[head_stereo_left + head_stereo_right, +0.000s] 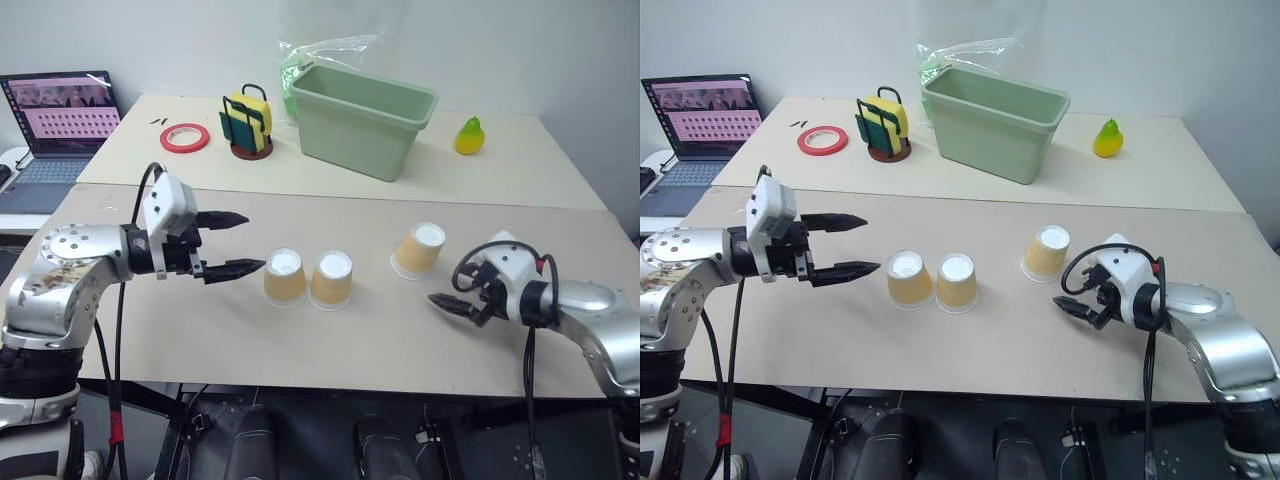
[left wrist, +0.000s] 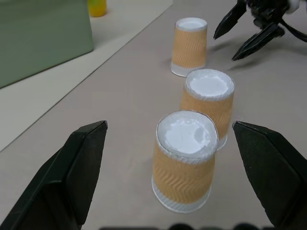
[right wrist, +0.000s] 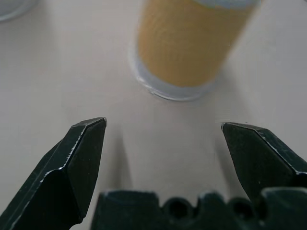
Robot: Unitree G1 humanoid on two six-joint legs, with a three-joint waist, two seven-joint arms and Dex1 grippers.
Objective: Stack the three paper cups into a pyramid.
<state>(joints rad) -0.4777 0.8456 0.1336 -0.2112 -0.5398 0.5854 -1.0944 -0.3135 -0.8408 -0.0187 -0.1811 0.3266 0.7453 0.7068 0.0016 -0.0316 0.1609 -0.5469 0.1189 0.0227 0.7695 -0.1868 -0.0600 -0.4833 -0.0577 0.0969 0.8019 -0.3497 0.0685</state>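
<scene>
Three paper cups stand upside down on the near table. The left cup (image 1: 285,276) and the middle cup (image 1: 331,280) are side by side, almost touching. The third cup (image 1: 420,249) stands apart to their right. My left gripper (image 1: 252,241) is open, hovering just left of the left cup (image 2: 184,163) with its fingers pointing at it and nothing between them. My right gripper (image 1: 450,295) is open and low over the table, a little to the right of and nearer than the third cup (image 3: 187,43), pointing toward it.
On the far table are a green tub (image 1: 362,118), a clear plastic bag behind it, a yellow pear (image 1: 468,136), a sponge holder (image 1: 248,125) and a red tape roll (image 1: 185,137). A laptop (image 1: 60,115) sits at the far left.
</scene>
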